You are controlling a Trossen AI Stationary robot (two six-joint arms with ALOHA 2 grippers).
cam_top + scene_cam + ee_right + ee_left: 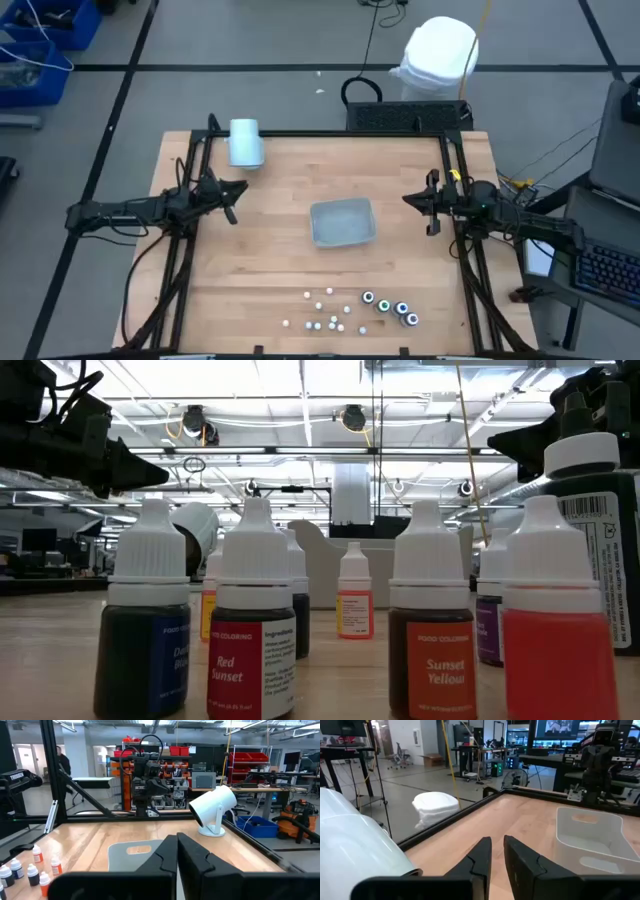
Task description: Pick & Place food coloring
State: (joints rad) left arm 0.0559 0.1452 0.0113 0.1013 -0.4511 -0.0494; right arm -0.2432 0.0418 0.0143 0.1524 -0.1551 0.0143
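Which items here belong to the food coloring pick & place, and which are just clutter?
Job:
- food coloring bottles, clustered at the table's near edge
- tray, mid-table, probably the drop spot
- left gripper and right gripper, both away from the bottles

Lying about:
- pale blue cylinder at the far left corner
- white bag on the floor

food coloring (251,622) bottles cropped at low view's bottom, overhead labels unreadable
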